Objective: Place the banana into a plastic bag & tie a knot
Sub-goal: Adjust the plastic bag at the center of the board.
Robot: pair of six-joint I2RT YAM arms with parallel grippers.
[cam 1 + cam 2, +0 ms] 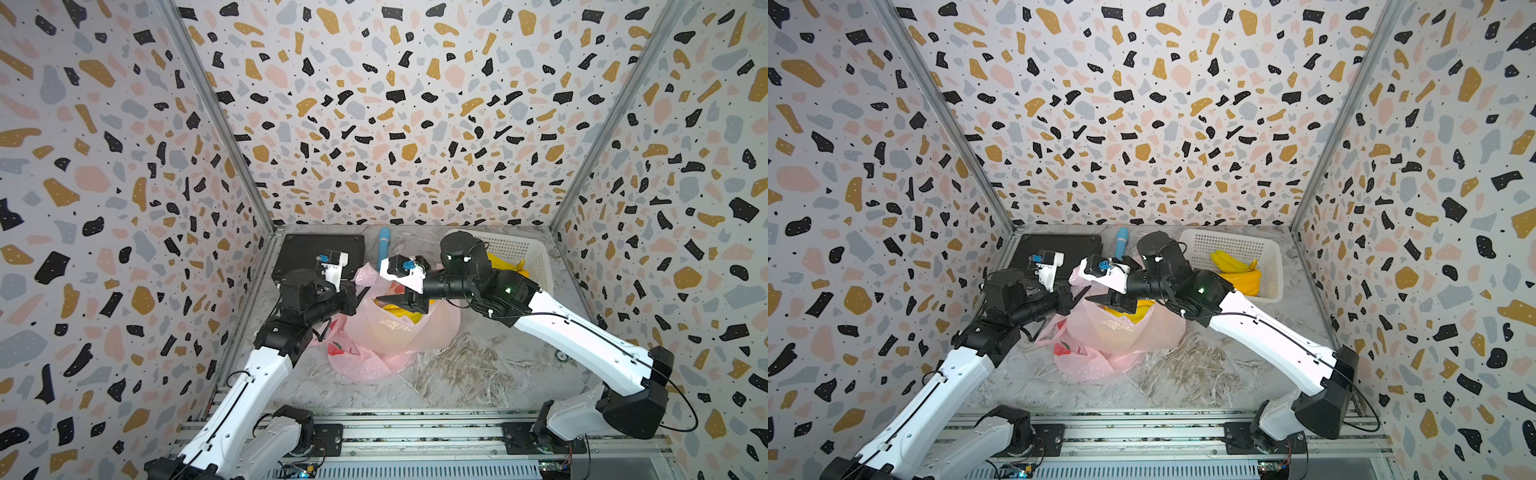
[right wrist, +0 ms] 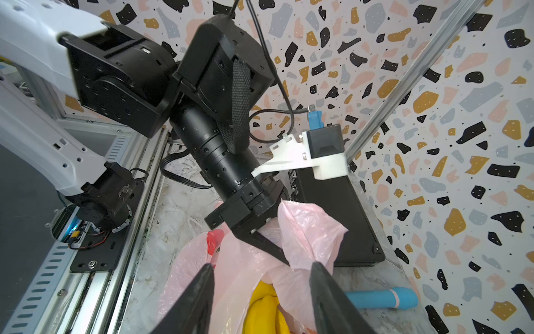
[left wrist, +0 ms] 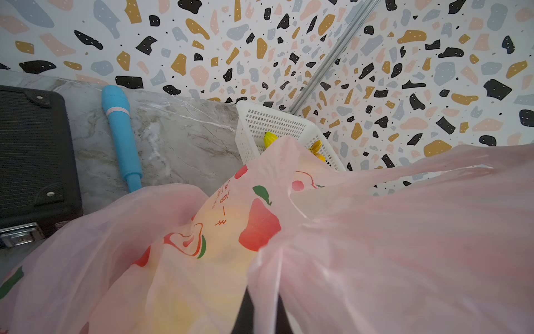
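Pink plastic bag (image 1: pixel 399 328) stands mid-table with its mouth gaping and the banana (image 2: pixel 265 306) inside. The left gripper (image 1: pixel 362 294) is clenched on the bag's rim (film bunches over its fingers). The right gripper (image 2: pixel 262 264) hangs over the mouth, jaws parted. A black case (image 1: pixel 307 249) and a white basket (image 1: pixel 1273 266) crowd the far edge, and open marble tabletop (image 1: pixel 478 374) spreads nearer.

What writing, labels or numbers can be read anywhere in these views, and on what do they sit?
"一" (probably): one of a column of red characters printed on the pink plastic bag, seen in the left wrist view; the characters above and below it are too blurred to read.
Small red lettering beside that column: too small to read.
Black case, blue tube, white basket: no writing visible.
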